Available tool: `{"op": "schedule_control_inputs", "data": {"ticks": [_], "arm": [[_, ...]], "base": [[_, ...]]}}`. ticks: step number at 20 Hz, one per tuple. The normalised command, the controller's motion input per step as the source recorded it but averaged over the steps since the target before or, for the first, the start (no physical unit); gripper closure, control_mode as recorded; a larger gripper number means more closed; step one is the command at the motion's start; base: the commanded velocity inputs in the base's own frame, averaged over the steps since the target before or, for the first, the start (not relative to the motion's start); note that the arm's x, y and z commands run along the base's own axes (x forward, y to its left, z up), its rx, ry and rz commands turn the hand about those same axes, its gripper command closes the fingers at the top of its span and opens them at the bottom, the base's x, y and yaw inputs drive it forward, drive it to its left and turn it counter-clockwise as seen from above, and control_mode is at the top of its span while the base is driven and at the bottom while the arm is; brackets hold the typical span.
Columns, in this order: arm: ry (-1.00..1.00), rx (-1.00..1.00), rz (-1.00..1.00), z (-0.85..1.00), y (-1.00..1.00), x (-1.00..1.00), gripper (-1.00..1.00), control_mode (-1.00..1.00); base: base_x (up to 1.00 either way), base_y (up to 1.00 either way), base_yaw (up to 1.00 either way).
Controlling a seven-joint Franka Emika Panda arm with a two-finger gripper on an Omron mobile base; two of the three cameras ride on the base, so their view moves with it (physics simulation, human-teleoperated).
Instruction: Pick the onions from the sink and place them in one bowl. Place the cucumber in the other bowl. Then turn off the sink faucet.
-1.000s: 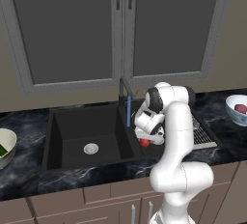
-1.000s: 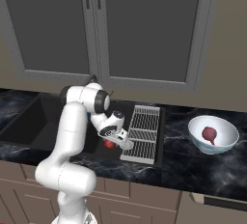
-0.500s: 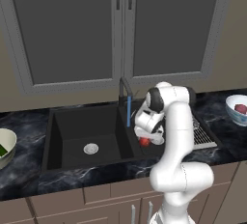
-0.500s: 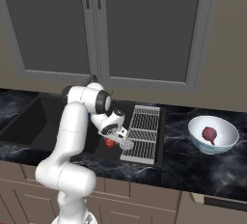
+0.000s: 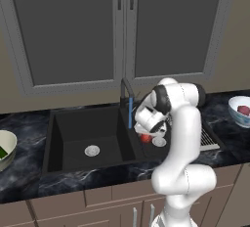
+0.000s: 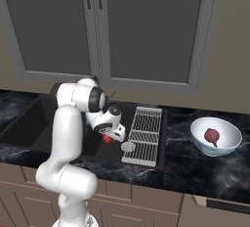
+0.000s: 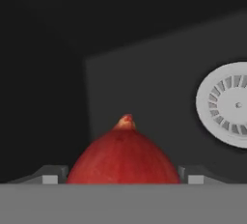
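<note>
STEP: lift red-orange onion from sink | GRIPPER: clamped on onion | METHOD: raise vertically, clear rim, avoid faucet, carry right to white bowl.

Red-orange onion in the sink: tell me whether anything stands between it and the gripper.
Nothing visible does. In the hand view the red-orange onion sits directly between the gripper fingertips, down in the sink's right basin beside the drain. The jaws bracket it closely on both sides.

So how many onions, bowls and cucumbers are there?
Onions: 2, the bright red-orange round onion and the dull pinkish-red round onion
Bowls: 2, the small white-bluish bowl and the wide cream bowl
Cucumbers: 1, the dark green cucumber
Total: 5
</note>
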Motion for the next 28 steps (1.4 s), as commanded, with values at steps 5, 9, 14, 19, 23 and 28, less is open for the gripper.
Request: {"op": "schedule_control_inputs", "data": {"ticks": [5,9,14,19,23,28], "arm": [[0.00,-0.01,-0.09,0.69,-0.01,-0.02,1.00,-1.00],[0.00,0.00,-0.06,0.79,-0.10,0.00,1.00,-1.00],[0.02,0.00,0.00,0.96,-0.18,0.00,1.00,-1.00],[0.03,0.00,0.00,0.96,-0.13,0.00,1.00,-1.00],[0.03,0.00,0.00,0.93,-0.04,-0.03,1.00,-1.00],[0.02,0.00,-0.05,0.70,-0.31,-0.13,1.00,-1.00]], "base": [[0.00,0.00,0.00],[0.00,0.00,0.00],[0.00,0.00,0.00],[0.00,0.00,0.00],[0.00,0.00,0.00],[0.00,0.00,0.00]]}}
